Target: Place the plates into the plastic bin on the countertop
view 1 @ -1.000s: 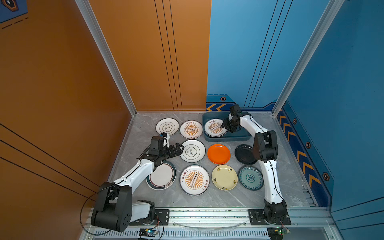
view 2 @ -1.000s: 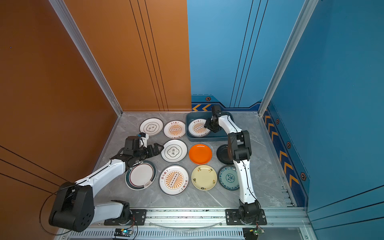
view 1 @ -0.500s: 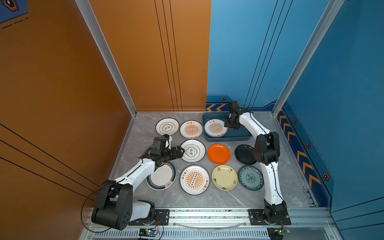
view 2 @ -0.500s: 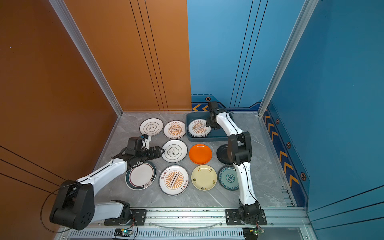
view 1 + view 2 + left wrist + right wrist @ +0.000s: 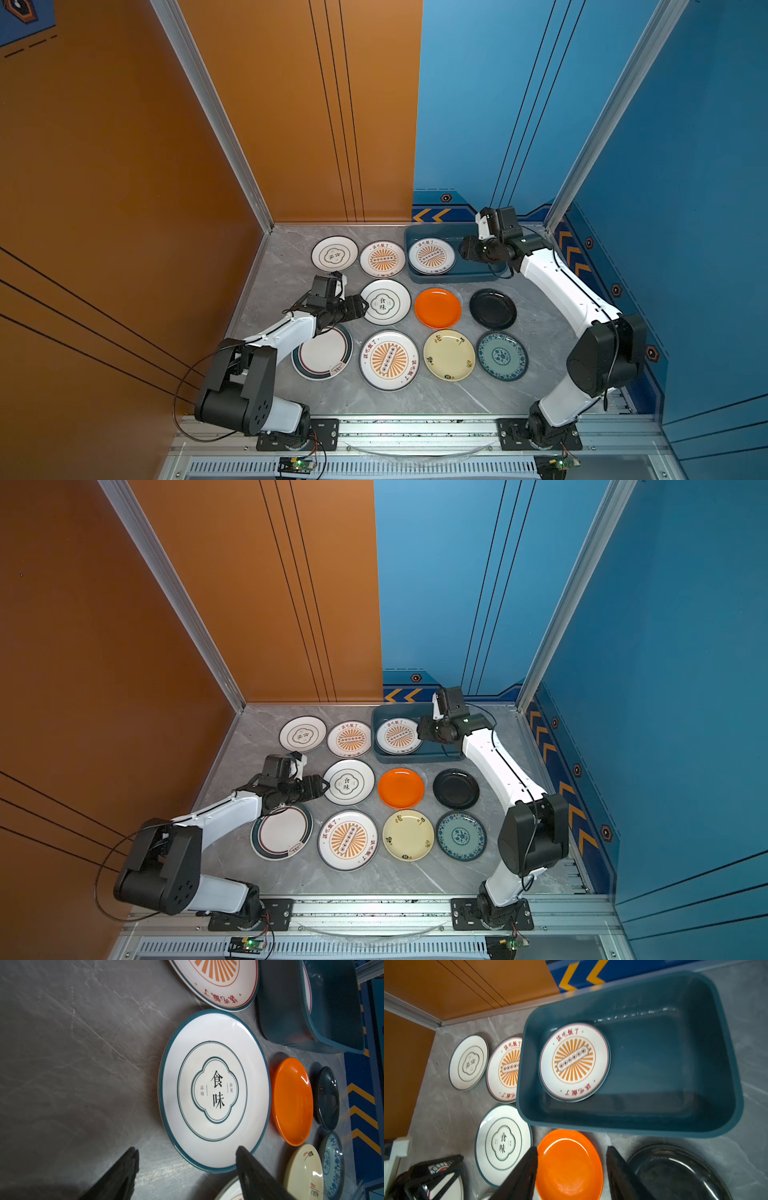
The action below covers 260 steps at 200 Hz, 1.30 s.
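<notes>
One orange-sunburst plate [image 5: 431, 255] [image 5: 574, 1061] lies in the left half of the plastic bin [image 5: 453, 277] [image 5: 654, 1126] at the back of the countertop [image 5: 291, 266]. My right gripper [image 5: 465, 251] [image 5: 572, 1159] hovers open and empty over the bin's right half. My left gripper [image 5: 359, 307] [image 5: 187, 1159] is open at the left rim of the white cloud-emblem plate [image 5: 384, 302] [image 5: 214, 1088]. One finger is above that rim, the other over bare countertop. Several more plates lie around, among them the orange plate [image 5: 437, 308] and black plate [image 5: 493, 308].
A cloud-emblem plate [image 5: 334, 253] and a sunburst plate [image 5: 382, 259] lie left of the bin. The front row holds a dark-rimmed plate [image 5: 328, 357] partly under my left arm, a large sunburst plate [image 5: 389, 360], a cream plate [image 5: 449, 355] and a teal plate [image 5: 502, 355]. Walls close three sides.
My left gripper has come down at the cloud-emblem plate's rim and its jaws have narrowed. My right gripper has drawn back from the plate in the bin, its elbow swinging out right.
</notes>
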Tool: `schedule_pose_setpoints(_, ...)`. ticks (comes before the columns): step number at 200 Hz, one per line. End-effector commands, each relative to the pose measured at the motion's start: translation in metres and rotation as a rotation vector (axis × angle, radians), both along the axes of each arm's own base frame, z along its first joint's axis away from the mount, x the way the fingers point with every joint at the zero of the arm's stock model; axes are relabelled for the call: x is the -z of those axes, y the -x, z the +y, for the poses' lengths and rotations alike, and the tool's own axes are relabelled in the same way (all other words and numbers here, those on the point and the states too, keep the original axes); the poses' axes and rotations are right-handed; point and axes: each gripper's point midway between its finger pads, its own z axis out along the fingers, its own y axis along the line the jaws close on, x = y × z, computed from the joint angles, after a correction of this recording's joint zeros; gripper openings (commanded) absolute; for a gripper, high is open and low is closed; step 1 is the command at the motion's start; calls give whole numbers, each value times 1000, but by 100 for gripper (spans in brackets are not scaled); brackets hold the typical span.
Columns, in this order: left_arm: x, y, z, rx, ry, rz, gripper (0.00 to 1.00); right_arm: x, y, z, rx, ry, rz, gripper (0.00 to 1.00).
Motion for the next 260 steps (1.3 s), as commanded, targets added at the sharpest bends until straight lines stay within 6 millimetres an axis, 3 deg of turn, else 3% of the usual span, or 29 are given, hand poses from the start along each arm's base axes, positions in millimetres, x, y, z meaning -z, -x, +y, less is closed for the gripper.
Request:
schedule_pose_setpoints(1, -6, -11, -7, 11, 20, -35, 75, 2, 22, 3, -15, -69, -3, 55)
schedule_pose_setpoints(41, 7, -20, -8, -4, 36, -28, 68, 10, 63, -8, 4, -111, -11, 55)
schedule_pose_setpoints(87, 27, -29, -11, -21, 74, -2, 59, 13, 87, -14, 15, -153, -17, 56)
schedule_pose_setpoints(177, 56, -25, -9, -35, 119, 52, 26, 21, 94, -16, 20, -195, 3, 56)
schedule_pose_setpoints(260, 55, -25, -2, -51, 146, 53, 7, 38, 104, -9, -9, -235, 39, 56)
